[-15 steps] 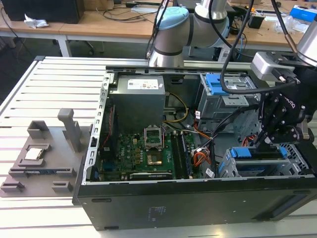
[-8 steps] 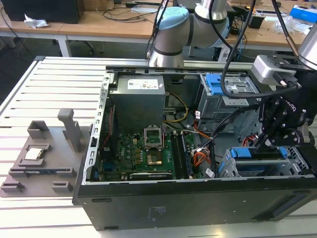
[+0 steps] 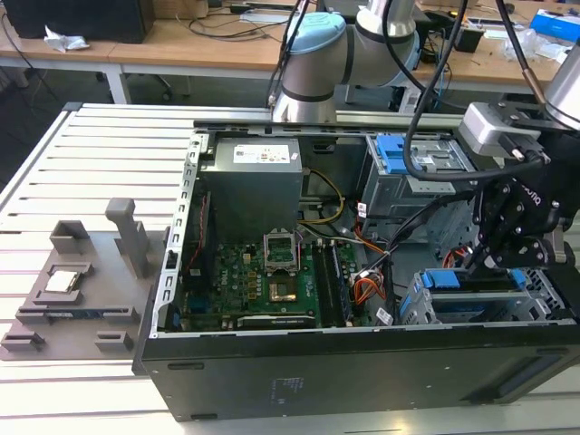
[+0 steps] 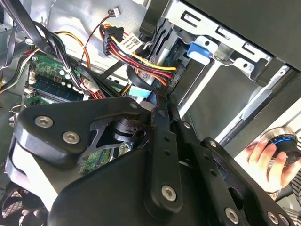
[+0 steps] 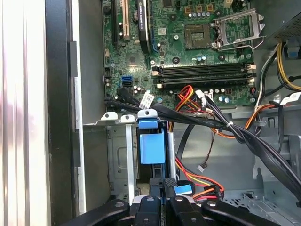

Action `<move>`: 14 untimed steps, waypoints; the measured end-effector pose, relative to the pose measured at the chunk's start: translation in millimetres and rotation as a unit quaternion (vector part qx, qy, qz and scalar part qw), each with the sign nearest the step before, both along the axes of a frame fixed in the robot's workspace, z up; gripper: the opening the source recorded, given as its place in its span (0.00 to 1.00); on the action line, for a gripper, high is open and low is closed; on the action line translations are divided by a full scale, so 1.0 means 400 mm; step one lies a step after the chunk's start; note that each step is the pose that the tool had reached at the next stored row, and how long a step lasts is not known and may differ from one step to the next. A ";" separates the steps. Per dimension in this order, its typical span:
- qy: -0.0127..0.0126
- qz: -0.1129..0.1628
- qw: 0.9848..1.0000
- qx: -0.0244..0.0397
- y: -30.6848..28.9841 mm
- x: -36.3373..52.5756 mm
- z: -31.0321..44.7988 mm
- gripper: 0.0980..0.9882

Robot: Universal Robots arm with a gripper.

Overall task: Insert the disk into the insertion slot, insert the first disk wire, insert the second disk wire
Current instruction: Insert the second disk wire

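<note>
Over the insertion slot [image 3: 471, 304] at the exterior view's right, the gripper [image 3: 489, 263] presses down on the disk [image 3: 480, 279], seemingly seating it. In the first wrist view, the jaws look clenched against the blue-tabbed disk [image 5: 182, 189]; judging by that, disk insertion is underway, needing exact alignment.
</note>
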State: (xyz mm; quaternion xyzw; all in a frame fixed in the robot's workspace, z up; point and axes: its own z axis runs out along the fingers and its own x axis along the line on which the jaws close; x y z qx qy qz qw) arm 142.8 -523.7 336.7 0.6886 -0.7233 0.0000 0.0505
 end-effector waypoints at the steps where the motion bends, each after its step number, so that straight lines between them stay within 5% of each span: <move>1: 0.000 0.000 1.000 0.000 0.000 0.000 0.000 0.06; 3: 0.000 0.000 1.000 0.000 0.000 0.000 0.000 0.15; 6: 0.000 0.000 1.000 0.000 0.000 0.000 0.044 0.15; 10: 0.000 0.000 1.000 0.000 0.001 0.000 0.076 0.15; 14: 0.000 0.000 1.000 0.000 0.002 0.000 0.102 0.01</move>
